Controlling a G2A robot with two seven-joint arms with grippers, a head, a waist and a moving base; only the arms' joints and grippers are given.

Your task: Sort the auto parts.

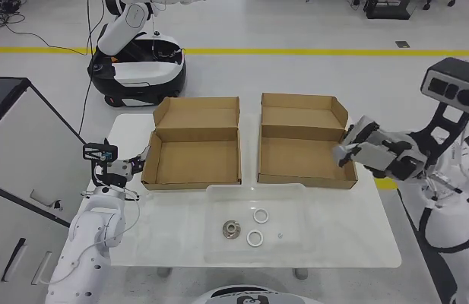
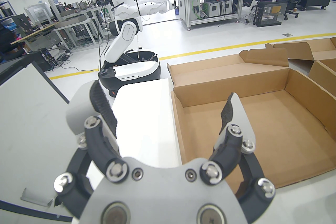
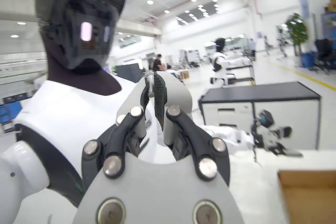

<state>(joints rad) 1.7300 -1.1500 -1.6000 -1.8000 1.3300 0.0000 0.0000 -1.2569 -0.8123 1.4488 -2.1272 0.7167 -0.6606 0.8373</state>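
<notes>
Your right gripper (image 3: 153, 86) is pinched tight on a threaded bolt (image 3: 150, 87), above the right cardboard box (image 1: 305, 182) toward the right edge of the bench (image 1: 382, 228); your left gripper (image 2: 164, 95) gapes wide, empty, beside the left cardboard box (image 1: 190, 185).

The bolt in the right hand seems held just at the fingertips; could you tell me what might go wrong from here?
1. The bolt is pinched only near the tips of the right hand, so it may slip or twist out.
2. That hand sits at the side wall of the right box, not clearly over its floor; releasing now might drop the bolt onto the table.
</notes>
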